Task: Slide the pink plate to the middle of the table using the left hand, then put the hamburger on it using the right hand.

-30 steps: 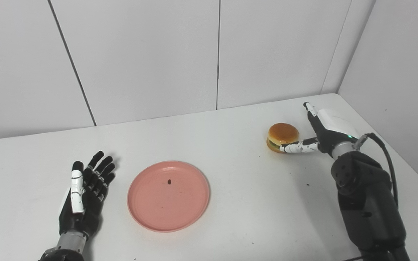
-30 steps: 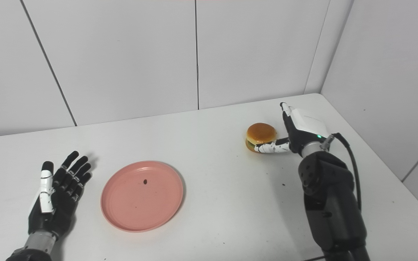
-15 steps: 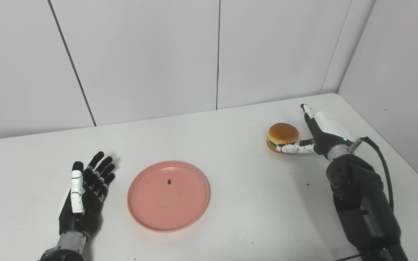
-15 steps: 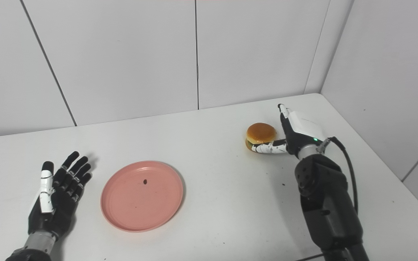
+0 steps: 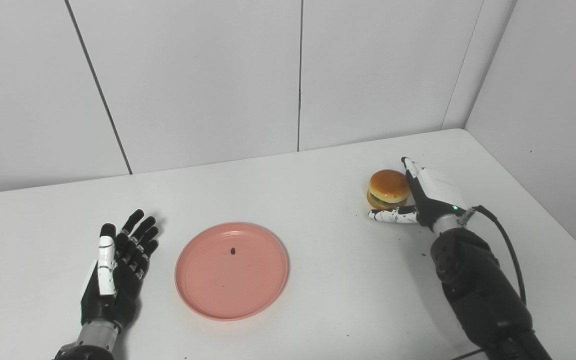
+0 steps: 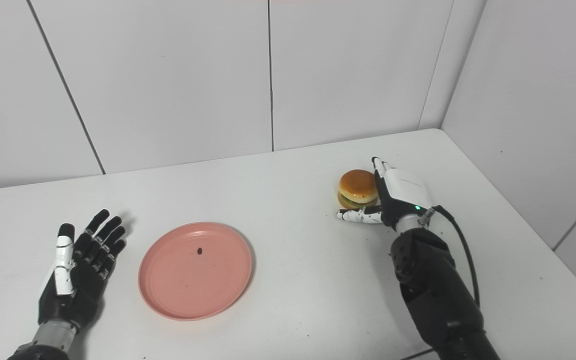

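Pink plate (image 5: 232, 270) lies at 7 o'clock on the white tabletop (image 5: 318, 175), left robot hand (image 5: 116, 270) spread open beside it. At 2 o'clock the hamburger (image 5: 388, 188) sits nestled against the right robot hand (image 5: 425, 197), fingers apart, not clamped.

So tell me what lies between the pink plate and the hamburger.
Nothing but bare white table with a few tiny dark specks. In both eye views the stretch from the pink plate to the hamburger holds no object.

Left hand (image 5: 115, 262) lies palm up, fingers spread. Right hand (image 5: 425, 197) stands on edge, thumb out. Its fingers seem uncurled.
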You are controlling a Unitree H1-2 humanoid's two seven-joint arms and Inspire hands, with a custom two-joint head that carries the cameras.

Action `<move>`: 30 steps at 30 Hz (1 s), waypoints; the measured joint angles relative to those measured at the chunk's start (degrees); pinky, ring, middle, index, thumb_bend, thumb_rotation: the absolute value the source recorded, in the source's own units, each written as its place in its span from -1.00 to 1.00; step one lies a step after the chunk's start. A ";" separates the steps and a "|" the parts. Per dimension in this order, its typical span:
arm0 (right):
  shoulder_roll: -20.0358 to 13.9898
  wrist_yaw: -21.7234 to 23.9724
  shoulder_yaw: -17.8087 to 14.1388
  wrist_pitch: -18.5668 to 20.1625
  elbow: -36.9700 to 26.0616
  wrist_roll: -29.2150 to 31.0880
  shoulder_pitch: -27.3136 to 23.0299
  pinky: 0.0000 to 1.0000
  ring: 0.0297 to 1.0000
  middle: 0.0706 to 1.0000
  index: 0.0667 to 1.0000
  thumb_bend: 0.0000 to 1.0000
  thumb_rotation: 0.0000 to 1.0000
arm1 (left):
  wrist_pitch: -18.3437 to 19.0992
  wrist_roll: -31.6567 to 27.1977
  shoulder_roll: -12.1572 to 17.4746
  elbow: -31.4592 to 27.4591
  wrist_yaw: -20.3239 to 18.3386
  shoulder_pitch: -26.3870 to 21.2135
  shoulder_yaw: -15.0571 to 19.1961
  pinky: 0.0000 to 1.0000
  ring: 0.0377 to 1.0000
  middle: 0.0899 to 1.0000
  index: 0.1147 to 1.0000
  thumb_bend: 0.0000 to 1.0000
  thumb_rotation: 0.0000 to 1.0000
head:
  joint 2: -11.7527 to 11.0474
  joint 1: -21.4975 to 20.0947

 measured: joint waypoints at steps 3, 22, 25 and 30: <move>-0.01 -2.46 1.12 -0.48 2.03 1.18 -0.63 0.93 0.94 0.96 1.00 0.95 0.13 | 0.00 0.03 0.01 -0.08 0.00 0.05 -0.04 0.94 0.86 0.78 0.73 0.22 1.00 | 0.00 0.09; 2.04 -20.59 2.39 -8.59 8.50 9.95 -2.53 -0.36 -0.19 0.02 0.06 0.14 -0.98 | 0.36 0.07 0.00 -1.09 -0.02 0.69 -0.32 0.96 0.87 0.78 0.74 0.22 1.00 | 0.26 0.62; 2.20 -23.91 2.57 -10.20 8.50 9.93 -2.52 -0.49 -0.37 -0.11 -0.08 0.06 -1.00 | 0.36 0.05 0.01 -1.08 -0.08 0.68 -0.32 0.95 0.87 0.78 0.72 0.23 1.00 | 0.26 0.62; 2.32 -24.63 2.41 -10.26 8.14 10.28 -2.50 -0.54 -0.39 -0.12 -0.10 0.04 -1.00 | 0.34 0.07 -0.01 -1.05 -0.09 0.68 -0.28 0.93 0.85 0.76 0.71 0.21 1.00 | 0.26 0.62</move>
